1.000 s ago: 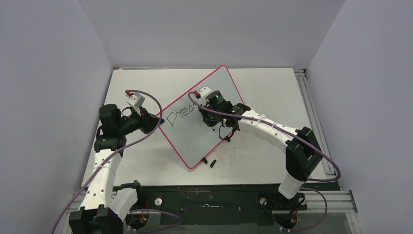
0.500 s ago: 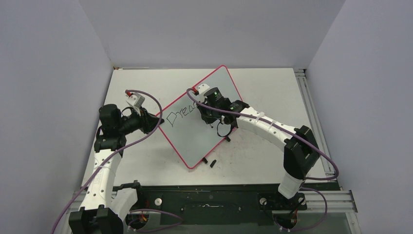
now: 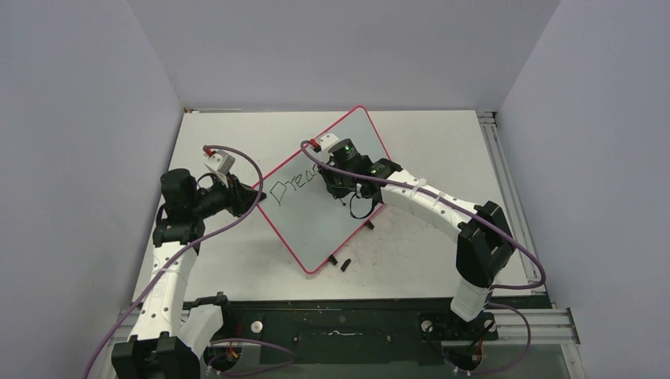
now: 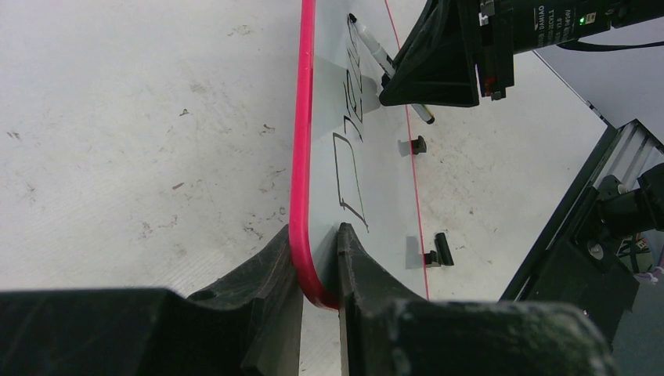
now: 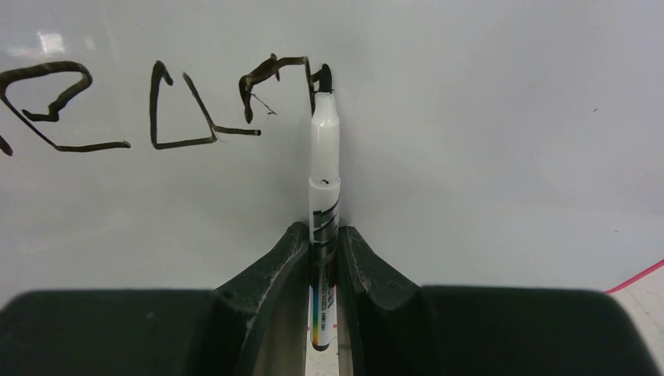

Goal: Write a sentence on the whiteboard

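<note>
My right tool (image 5: pixel 322 232) is clamped on the marker (image 5: pixel 325 149). Its long axis runs crosswise to the fingers, and its tip touches the whiteboard (image 5: pixel 501 141) at the last stroke of the sentence (image 5: pixel 168 106). Unwritten board lies to the right of the tip in the wrist view, so I judge the next letters go that way. My left tool (image 4: pixel 315 235) pinches the board's red rim above the surface (image 4: pixel 117 117).

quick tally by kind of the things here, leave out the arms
whiteboard: 1
marker: 1
small black feet: 2
black marker cap: 1
total: 5
</note>
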{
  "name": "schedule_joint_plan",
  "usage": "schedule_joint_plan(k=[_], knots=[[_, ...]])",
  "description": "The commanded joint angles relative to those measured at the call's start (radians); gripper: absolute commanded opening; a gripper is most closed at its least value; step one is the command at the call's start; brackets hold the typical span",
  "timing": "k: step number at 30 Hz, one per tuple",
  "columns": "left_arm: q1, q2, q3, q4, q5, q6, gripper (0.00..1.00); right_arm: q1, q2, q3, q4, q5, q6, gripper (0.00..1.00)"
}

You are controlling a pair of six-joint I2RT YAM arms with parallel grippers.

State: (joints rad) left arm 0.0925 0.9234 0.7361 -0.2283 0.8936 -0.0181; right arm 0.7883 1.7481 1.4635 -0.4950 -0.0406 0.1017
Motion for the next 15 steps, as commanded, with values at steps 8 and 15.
schedule_joint_plan(k=[8,15], knots=[[-0.014,-0.024,0.0,-0.012,-0.02,0.127,0.0,-0.025,0.014,0.047,0.015,0.059,0.014,0.05],[-0.014,-0.026,0.0,-0.012,-0.022,0.127,0.0,-0.025,0.014,0.033,0.004,0.048,0.01,0.05]])
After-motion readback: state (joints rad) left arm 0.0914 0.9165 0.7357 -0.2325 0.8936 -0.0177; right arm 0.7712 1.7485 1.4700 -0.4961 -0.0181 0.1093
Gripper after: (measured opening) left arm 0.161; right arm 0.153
